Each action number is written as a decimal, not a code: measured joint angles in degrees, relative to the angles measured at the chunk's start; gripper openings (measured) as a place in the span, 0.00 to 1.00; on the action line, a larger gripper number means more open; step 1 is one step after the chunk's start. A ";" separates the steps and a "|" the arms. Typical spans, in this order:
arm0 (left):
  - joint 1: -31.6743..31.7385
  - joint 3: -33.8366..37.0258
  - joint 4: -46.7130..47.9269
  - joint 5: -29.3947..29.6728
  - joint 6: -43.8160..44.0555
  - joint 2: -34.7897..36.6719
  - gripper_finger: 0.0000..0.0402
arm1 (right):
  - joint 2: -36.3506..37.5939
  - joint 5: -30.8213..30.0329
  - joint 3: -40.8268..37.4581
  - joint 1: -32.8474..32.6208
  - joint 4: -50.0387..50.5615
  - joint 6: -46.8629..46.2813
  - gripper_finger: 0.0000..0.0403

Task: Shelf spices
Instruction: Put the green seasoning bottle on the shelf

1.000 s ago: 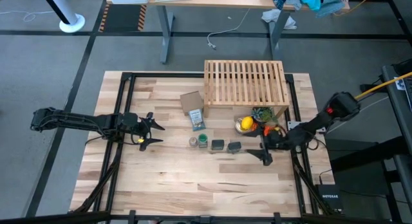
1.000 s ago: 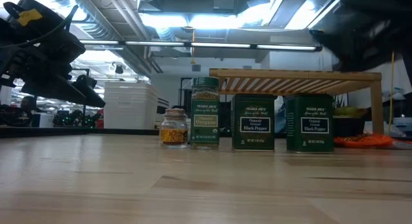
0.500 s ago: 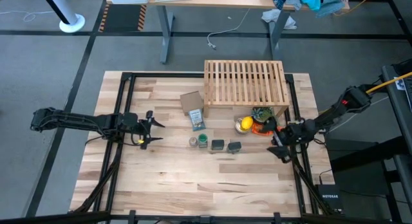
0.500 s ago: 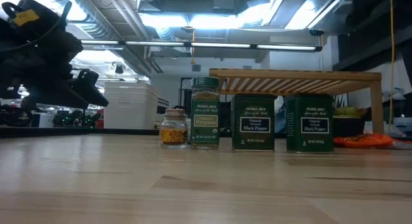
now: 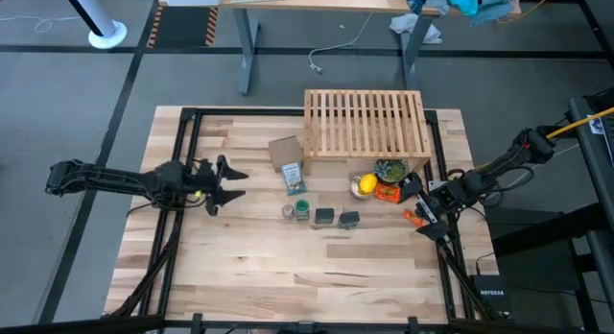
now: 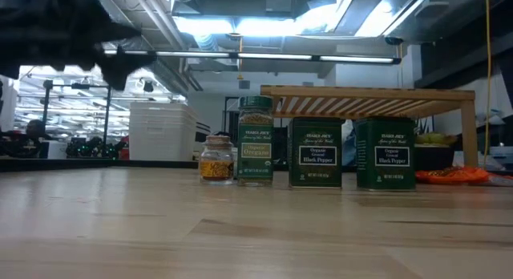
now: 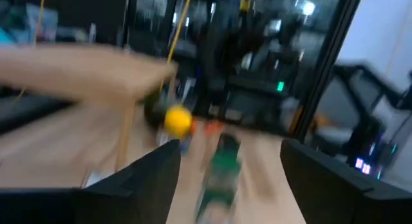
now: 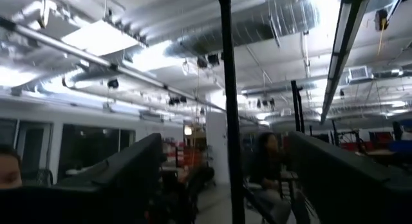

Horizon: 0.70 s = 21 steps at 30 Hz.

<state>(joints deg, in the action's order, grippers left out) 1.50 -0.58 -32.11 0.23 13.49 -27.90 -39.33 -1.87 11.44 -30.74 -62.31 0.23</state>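
Left wrist view: blurred; a yellow lemon [image 7: 178,119] and a green container show past the two spread dark fingers [image 7: 138,185], little else can be made out.
Right wrist view: aimed up at ceiling ducts and a far room with seated people; no table or spices in it.
Left gripper [image 5: 223,183]: over the table's left part, well apart from the spices, fingers spread and empty.
Right gripper [image 5: 416,201]: at the table's right edge, near an orange item; its fingers are parted.
Spices, low view: small glass jar [image 6: 216,158], green oregano bottle [image 6: 256,140], two black pepper tins [image 6: 316,151] [image 6: 385,153] stand upright in a row; labels unreadable from above.
Spices, high view: the same row sits in front of the shelf [image 5: 366,122], none on it.
Shelf: its far legs are hidden in the low view.
Around: cardboard box [image 5: 285,152] and flat packet [image 5: 294,178] left of the shelf; the lemon sits in a bowl in front of it.
Table [image 5: 288,276]: light wood.
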 joint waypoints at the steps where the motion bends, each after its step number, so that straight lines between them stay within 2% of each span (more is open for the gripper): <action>1: 0.00 0.00 -2.05 0.00 0.52 0.00 0.65 | 0.74 0.00 1.48 0.00 3.74 0.22 0.85; 7: -0.15 0.00 -4.84 -0.02 2.82 -1.08 0.65 | 3.75 -0.52 11.92 0.00 26.50 0.61 0.85; 14: -2.60 0.00 -10.45 0.41 2.88 -6.11 0.65 | 3.76 -1.26 25.02 0.00 50.57 7.67 0.85; 18: -3.06 0.00 -13.47 1.84 2.83 -9.98 0.65 | 3.76 -7.74 29.80 0.00 60.36 9.07 0.85; 21: -3.05 0.00 -13.71 4.30 0.10 -12.98 0.65 | 3.76 -12.67 30.95 0.00 61.60 9.09 0.85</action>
<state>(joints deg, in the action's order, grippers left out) -1.55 -0.58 -45.82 4.53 13.58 -40.88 -35.57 -14.54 42.39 -30.74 -0.71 9.32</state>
